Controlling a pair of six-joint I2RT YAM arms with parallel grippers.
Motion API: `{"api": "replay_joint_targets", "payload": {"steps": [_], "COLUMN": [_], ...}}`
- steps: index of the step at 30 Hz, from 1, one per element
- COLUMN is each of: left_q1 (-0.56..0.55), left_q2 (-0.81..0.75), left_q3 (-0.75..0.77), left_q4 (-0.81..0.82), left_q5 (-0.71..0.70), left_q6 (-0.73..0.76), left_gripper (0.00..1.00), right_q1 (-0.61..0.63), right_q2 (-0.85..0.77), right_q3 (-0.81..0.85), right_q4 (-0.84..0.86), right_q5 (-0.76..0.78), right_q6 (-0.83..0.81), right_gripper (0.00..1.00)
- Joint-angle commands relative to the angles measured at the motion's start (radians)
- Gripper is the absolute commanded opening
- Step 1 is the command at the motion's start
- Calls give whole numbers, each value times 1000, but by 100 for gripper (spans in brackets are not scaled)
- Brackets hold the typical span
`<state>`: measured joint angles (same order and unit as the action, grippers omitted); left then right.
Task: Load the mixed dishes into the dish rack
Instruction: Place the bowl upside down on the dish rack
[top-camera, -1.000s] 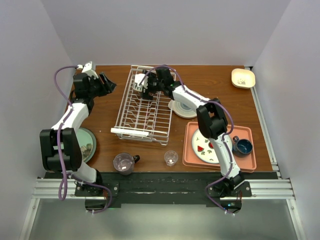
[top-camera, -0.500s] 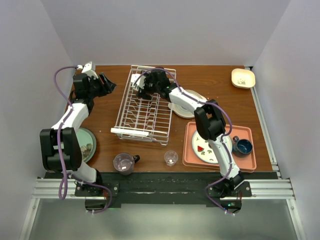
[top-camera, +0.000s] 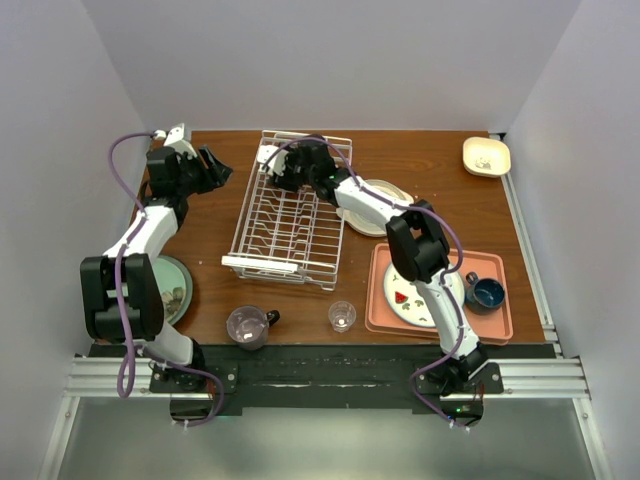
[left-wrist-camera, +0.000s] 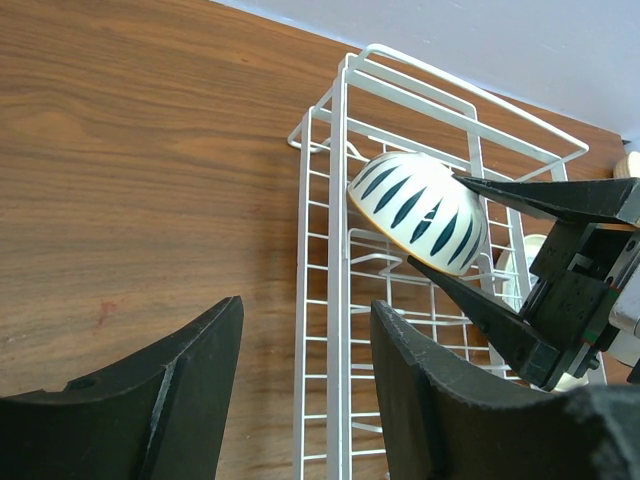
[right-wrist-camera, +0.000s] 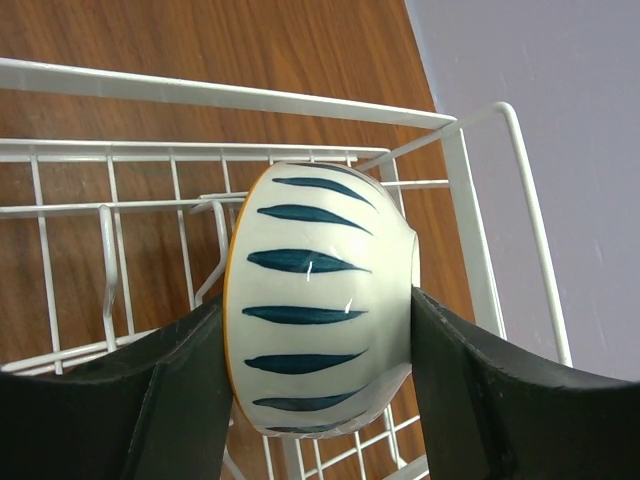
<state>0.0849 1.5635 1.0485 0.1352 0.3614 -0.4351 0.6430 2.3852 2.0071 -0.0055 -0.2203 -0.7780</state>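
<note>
Jaws of the right gripper (left-wrist-camera: 436, 222) clamp a white ceramic bowl with dark blue stripes (right-wrist-camera: 320, 300), tipped on its side at the white wire dish rack's (top-camera: 285, 225) far end, probably to seat it among the wires. Left gripper (left-wrist-camera: 305, 310) hovers near the wooden tabletop's (left-wrist-camera: 120, 150) far-left corner, jaws apart, empty.

bowl (right-wrist-camera: 320, 300) inside dish rack (top-camera: 288, 212), far end
</note>
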Motion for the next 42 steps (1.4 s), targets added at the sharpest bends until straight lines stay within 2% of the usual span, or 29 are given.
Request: {"api": "replay_joint_targets", "payload": {"steps": [1, 3, 7, 15, 27, 36, 42], "left_q1": [12, 10, 10, 12, 12, 10, 12], "left_q2": [7, 7, 13, 17, 21, 23, 32], "left_q3": [-5, -5, -2, -2, -8, -12, -10], "left_q4": [41, 40, 40, 41, 47, 43, 47], "left_q5": [14, 14, 14, 19, 24, 25, 27], "left_q6": [-4, -4, -2, -4, -2, 7, 7], "left_gripper": [58, 58, 58, 58, 58, 58, 58], "right_q1": [1, 3, 4, 4, 7, 9, 10], "right_q2": [-37, -37, -37, -34, -27, 17, 28], "right_q3": [-14, -21, -16, 21, -24, -56, -70], "right_q4": [62, 78, 90, 90, 254, 367, 368], "right_q5": [70, 85, 99, 168, 278, 269, 225], "right_q6": [-1, -7, -10, 22, -59, -142, -173], "right_gripper": [12, 4, 0, 0, 0, 0, 0]}}
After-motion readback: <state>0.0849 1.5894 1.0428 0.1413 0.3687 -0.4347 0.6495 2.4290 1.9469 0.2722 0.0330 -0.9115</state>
